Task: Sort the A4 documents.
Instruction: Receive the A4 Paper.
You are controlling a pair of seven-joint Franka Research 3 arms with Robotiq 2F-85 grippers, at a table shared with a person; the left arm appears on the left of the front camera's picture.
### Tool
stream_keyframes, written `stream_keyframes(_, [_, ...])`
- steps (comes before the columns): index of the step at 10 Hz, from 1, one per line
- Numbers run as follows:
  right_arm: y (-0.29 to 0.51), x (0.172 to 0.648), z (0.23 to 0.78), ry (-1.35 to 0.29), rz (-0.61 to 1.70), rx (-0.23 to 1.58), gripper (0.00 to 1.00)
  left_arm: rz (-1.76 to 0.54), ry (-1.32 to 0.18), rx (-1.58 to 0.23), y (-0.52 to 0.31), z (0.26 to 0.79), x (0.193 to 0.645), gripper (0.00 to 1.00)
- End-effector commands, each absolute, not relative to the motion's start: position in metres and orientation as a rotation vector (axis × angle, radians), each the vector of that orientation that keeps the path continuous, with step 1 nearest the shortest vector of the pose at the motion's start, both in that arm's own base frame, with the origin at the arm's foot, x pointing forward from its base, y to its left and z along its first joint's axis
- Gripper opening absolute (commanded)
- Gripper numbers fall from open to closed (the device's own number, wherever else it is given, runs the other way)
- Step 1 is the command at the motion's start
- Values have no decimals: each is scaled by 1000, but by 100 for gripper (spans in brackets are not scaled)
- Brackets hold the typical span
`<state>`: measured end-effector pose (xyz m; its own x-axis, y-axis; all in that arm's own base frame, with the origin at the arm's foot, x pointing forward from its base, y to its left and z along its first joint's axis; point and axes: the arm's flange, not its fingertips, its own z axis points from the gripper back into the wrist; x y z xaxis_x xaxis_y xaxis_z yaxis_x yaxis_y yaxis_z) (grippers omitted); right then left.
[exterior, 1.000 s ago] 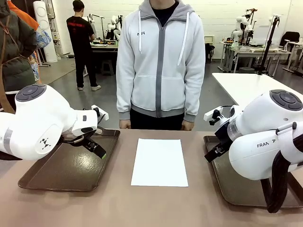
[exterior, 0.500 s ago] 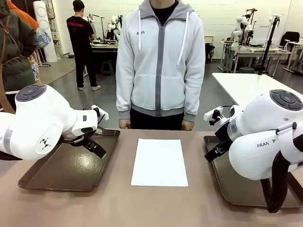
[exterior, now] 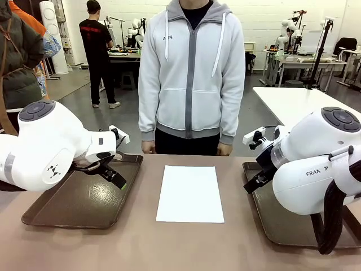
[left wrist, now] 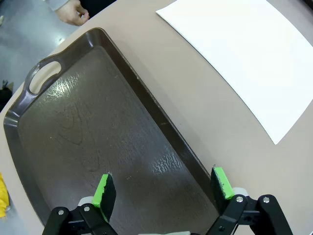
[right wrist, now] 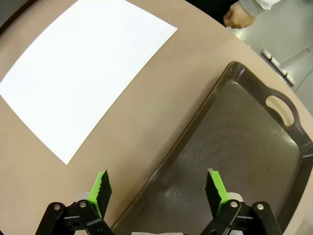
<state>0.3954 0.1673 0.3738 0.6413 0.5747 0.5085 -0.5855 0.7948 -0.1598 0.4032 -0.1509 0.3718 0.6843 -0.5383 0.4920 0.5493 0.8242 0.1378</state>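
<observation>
Left pincer (left wrist: 164, 188) and right pincer (right wrist: 159, 191) spread, empty. A4 document (exterior: 190, 193) flat at middle of counter (exterior: 113, 248); we fear pinching slips or creases it.

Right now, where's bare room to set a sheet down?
Bare: left tray floor, right tray floor, table strips between the A4 document and each tray, and the near strip. Crowded: trays' far inner corners, under open left gripper and right gripper.

The right arm (exterior: 309, 182) carries the letters "FRAN" (the rest is cut off); other print is too small to read.
</observation>
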Motion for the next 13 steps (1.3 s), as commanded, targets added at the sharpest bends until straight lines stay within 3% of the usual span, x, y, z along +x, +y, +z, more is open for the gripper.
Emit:
stream_keyframes(1, [167,395,374,-573,661,21,100,-608,-544,-22,-150,372,403,100])
stream_keyframes(2, [167,395,374,-573,661,20,100,-609,-544,-21,-151,372,403,100])
stream_keyframes(5, [128,371,412,-649,612,92,100,-566,-568,-271,-98,416,387,100])
stream_keyframes(8, [80,345,453,-741,642,135,100,-608,-631,-304,-62,451,371,100])
stream_keyframes(13, [25,324,482,-705,612,304,100,-711,-734,-426,-32,481,347,100])
